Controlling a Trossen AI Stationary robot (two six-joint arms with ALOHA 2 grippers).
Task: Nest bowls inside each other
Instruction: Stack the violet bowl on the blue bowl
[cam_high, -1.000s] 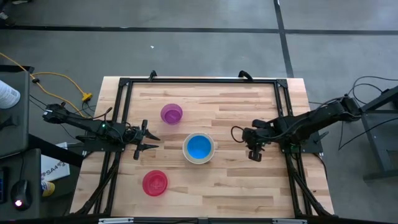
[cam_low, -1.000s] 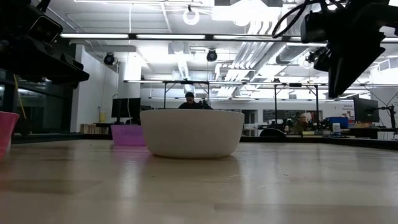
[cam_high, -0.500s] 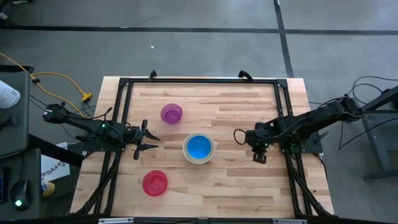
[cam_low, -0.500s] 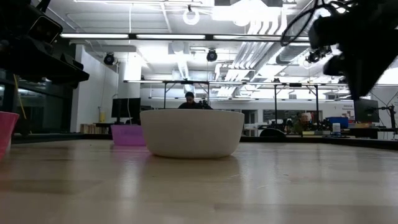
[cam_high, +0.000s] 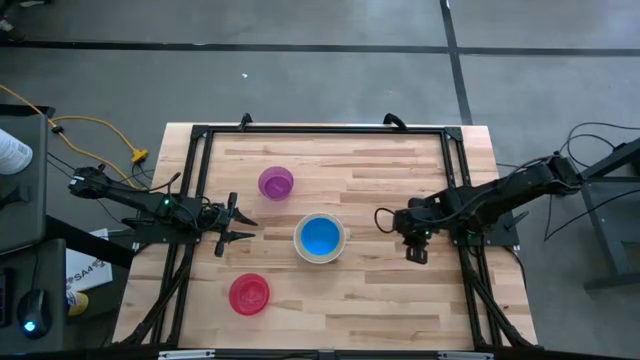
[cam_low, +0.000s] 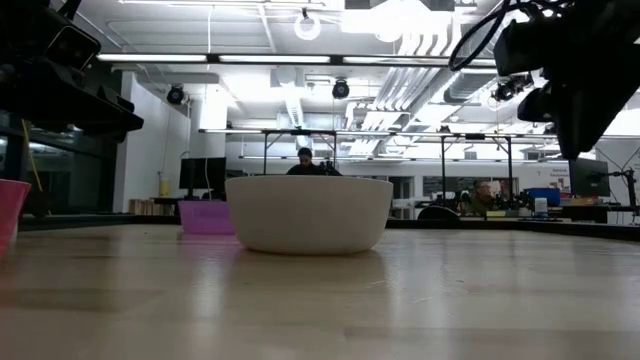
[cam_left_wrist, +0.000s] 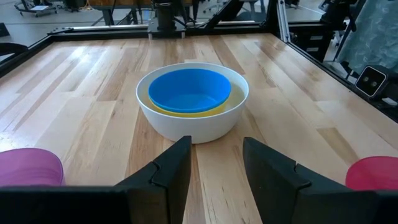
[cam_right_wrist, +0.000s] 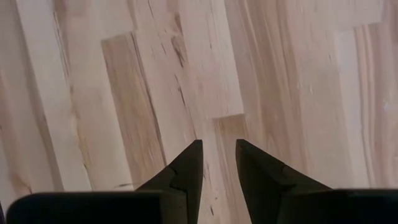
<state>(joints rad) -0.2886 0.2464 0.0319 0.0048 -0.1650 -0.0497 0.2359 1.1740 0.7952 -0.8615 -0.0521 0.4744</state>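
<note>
yellow bowl (cam_left_wrist: 186, 109): mostly covered by blue bowl (cam_left_wrist: 189, 90), only rim crescent shows | red-pink bowl (cam_low: 10, 210): cut by low view's edge | purple bowl (cam_low: 207, 216): partly behind white bowl (cam_low: 308, 213)

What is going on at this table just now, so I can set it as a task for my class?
Two robot arms are nesting bowls. The blue bowl sits in the yellow bowl, both inside the white bowl mid-table. The purple bowl and the red-pink bowl stand loose on the table. The left gripper, open and empty, faces the stack. The right gripper points down at bare wood on the stack's other side, jaws slightly apart, holding nothing.
</note>
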